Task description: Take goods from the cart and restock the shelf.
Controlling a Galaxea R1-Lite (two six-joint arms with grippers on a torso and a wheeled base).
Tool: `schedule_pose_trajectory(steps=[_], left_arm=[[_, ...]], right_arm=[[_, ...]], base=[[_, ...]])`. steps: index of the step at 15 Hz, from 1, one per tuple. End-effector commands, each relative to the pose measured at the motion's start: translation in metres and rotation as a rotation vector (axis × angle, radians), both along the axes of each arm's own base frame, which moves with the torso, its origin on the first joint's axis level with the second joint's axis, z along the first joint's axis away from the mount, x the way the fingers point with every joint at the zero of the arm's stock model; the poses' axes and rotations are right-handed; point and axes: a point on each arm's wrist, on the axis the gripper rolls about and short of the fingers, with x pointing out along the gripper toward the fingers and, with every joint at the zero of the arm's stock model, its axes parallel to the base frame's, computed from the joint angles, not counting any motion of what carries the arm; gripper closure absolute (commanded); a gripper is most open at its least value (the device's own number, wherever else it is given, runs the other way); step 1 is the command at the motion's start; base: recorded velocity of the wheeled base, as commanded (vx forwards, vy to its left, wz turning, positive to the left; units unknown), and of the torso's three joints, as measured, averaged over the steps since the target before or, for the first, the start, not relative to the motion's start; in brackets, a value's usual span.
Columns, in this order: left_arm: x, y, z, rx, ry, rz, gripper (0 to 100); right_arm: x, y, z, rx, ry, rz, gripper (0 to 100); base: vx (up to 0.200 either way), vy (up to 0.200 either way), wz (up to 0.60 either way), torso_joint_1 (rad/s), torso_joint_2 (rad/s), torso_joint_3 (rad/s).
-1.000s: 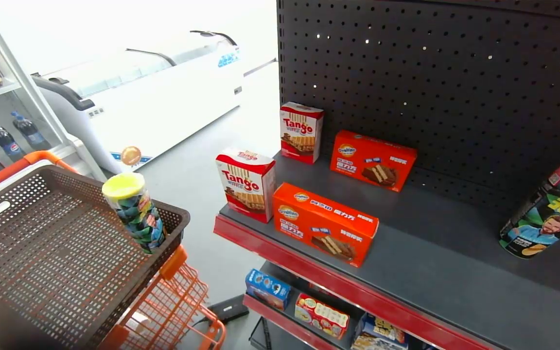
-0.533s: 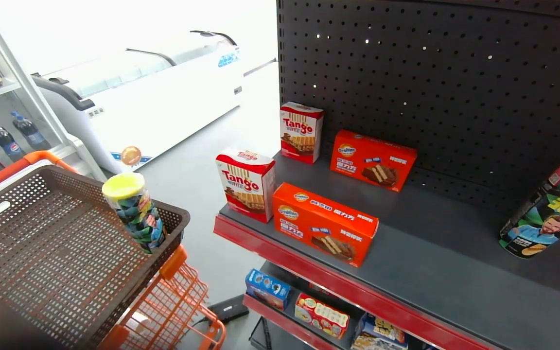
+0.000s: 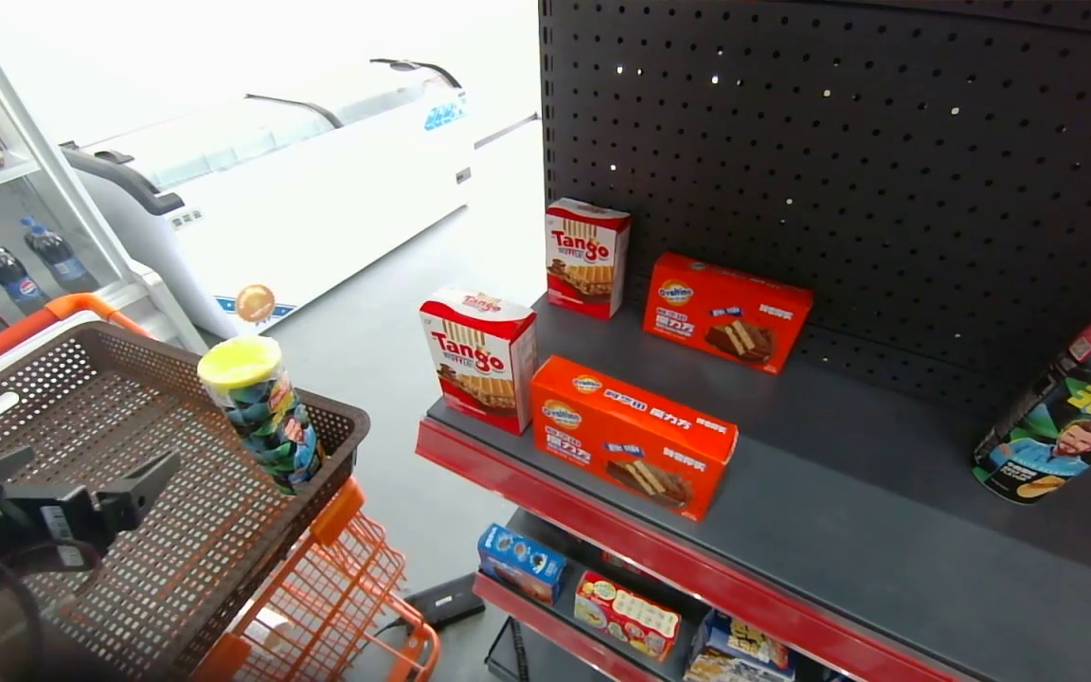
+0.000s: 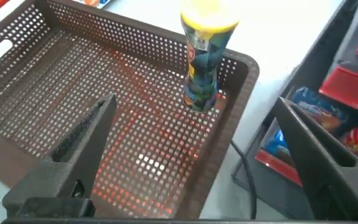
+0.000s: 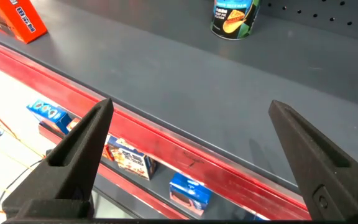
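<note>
We are at the pick-up step. Our left gripper (image 3: 102,459) hangs spread wide and empty over the brown basket (image 3: 342,421) of the cart. The chip can (image 3: 261,417) stands just ahead of it, by the basket's far wall, upright, with its long axis vertical and the yellow lid on top. Next, we judge, the gripper must advance, bring its jaws around the can's body and close. Our right gripper (image 5: 190,104) is also spread open and empty, above the shelf (image 5: 185,68).
</note>
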Motion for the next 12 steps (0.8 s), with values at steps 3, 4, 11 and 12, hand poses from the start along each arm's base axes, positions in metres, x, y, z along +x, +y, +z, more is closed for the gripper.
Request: schedule_pose_trajectory(steps=[3, 4, 11, 12], left_arm=[[0.081, 0.007, -0.074, -0.001, 0.062, -0.003, 0], [0.094, 0.009, -0.079, 0.0, 0.041, 0.002, 0], [0.161, 0.022, -0.11, 0.012, -0.049, 0.026, 0], [0.161, 0.022, -0.11, 0.012, -0.049, 0.026, 0]], right_arm=[[0.0, 0.0, 0.0, 0.0, 0.0, 0.0, 0], [0.0, 0.0, 0.0, 0.0, 0.0, 0.0, 0], [0.0, 0.0, 0.0, 0.0, 0.0, 0.0, 0], [0.0, 0.0, 0.0, 0.0, 0.0, 0.0, 0]], base=[[0.0, 0.0, 0.0, 0.0, 0.0, 0.0], [0.0, 0.0, 0.0, 0.0, 0.0, 0.0], [0.0, 0.0, 0.0, 0.0, 0.0, 0.0], [0.0, 0.0, 0.0, 0.0, 0.0, 0.0]])
